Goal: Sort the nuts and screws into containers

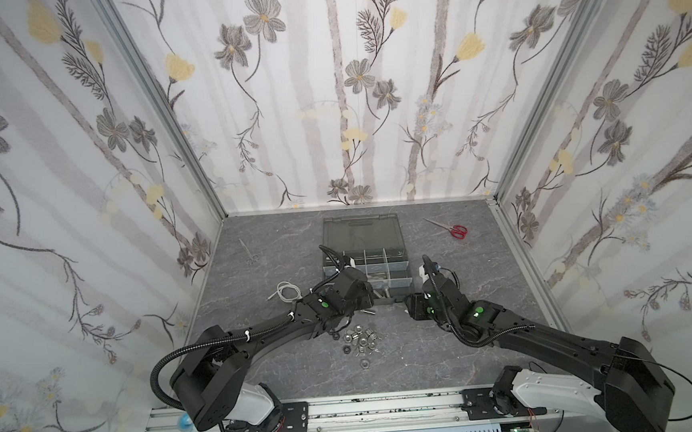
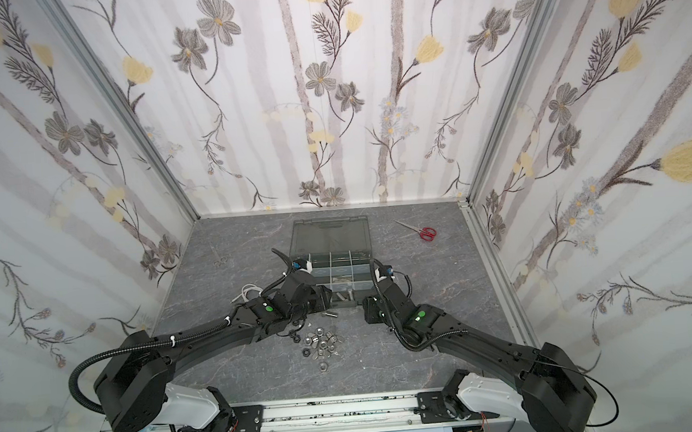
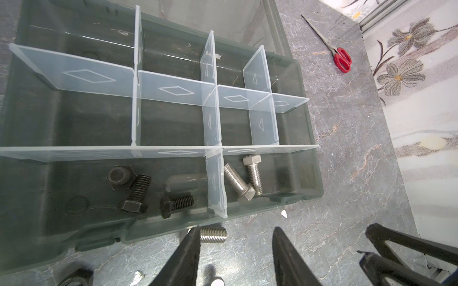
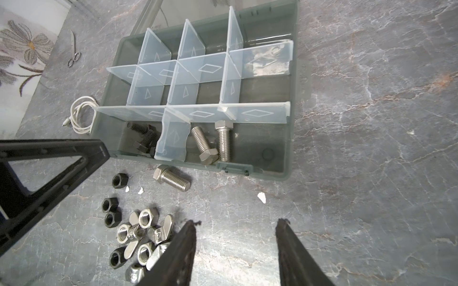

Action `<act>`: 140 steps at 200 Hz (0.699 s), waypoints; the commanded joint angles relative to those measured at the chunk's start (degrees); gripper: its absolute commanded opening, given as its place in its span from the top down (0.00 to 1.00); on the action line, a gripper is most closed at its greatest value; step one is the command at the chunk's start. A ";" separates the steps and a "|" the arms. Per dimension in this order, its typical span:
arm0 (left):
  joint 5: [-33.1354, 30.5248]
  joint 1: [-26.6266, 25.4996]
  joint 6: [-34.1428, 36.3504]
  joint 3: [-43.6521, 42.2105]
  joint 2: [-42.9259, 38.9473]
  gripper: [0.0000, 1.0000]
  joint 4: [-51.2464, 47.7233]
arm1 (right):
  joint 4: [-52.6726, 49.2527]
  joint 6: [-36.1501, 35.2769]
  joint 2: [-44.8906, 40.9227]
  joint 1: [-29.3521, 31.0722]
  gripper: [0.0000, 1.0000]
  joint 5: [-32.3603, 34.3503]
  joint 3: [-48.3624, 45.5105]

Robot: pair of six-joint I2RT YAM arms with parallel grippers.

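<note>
- Organizer case (image 4: 295, 81) stands open on the table (image 4: 371, 148) with its lid (image 1: 362, 232) laid back. Most of its compartments (image 3: 173, 121) look empty to us.
- The left gripper (image 3: 236, 230) hovers at the case's front edge, jaws apart and holding nothing. The right gripper (image 4: 236, 222) hangs near the nuts (image 4: 138, 237), likewise spread and empty.
- Three black screws (image 3: 136, 190), as far as we can make out, lie in one front compartment. Two silver screws (image 3: 247, 178) lie in the next one, across a divider (image 3: 215, 183).
- One loose silver screw (image 4: 171, 178) lies on the table just outside the front wall, close beside the left gripper. We judge it the last screw to go in.
- The nuts, silver and black, sit heaped on the table. We see none in any compartment, so we judge that half of the sorting not yet begun.
</note>
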 commanded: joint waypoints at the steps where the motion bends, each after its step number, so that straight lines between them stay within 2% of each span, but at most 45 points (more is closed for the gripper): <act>1: -1.41 -0.02 -1.59 -1.09 -1.38 0.51 0.67 | 0.64 0.46 2.20 2.59 0.47 1.29 1.85; 33: -3.72 -0.10 -2.75 -4.15 -4.49 0.51 0.74 | 1.43 0.22 5.89 6.25 0.47 1.70 4.76; 111: -6.58 0.11 -4.46 -9.80 -10.08 0.50 0.67 | 4.10 -2.01 20.54 10.12 0.47 -1.52 14.20; 140: -7.57 0.22 -5.85 -12.74 -14.89 0.51 0.55 | 4.31 -3.08 24.91 11.08 0.47 -3.32 16.55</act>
